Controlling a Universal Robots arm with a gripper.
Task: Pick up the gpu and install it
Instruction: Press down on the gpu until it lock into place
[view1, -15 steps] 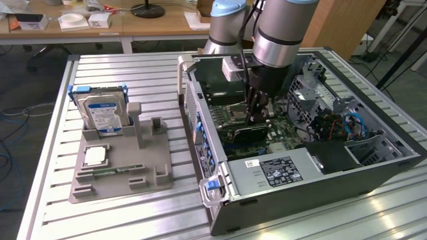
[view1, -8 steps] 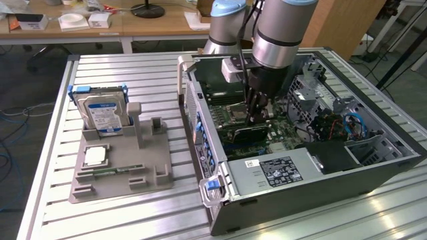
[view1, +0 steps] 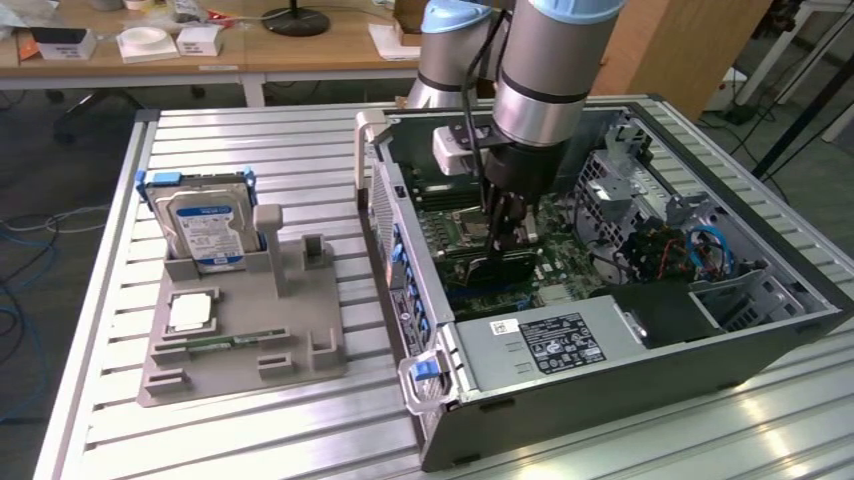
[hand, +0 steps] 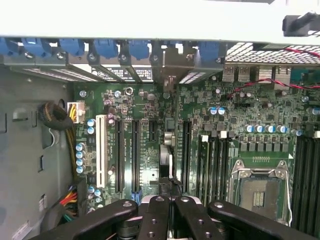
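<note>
The arm (view1: 541, 70) reached steeply down from the top of the exterior view, its grey wrist section nearly vertical. The gripper (view1: 505, 252) hung below it, pointing straight down. Its dark fingers (view1: 510, 215) were drawn tightly together, side by side. In the wrist view the black finger links (hand: 165, 217) met closely at the middle of the gripper.

Slatted metal table (view1: 254, 150) carries grey parts holder (view1: 240, 345) and open computer case (view1: 747, 345)
</note>
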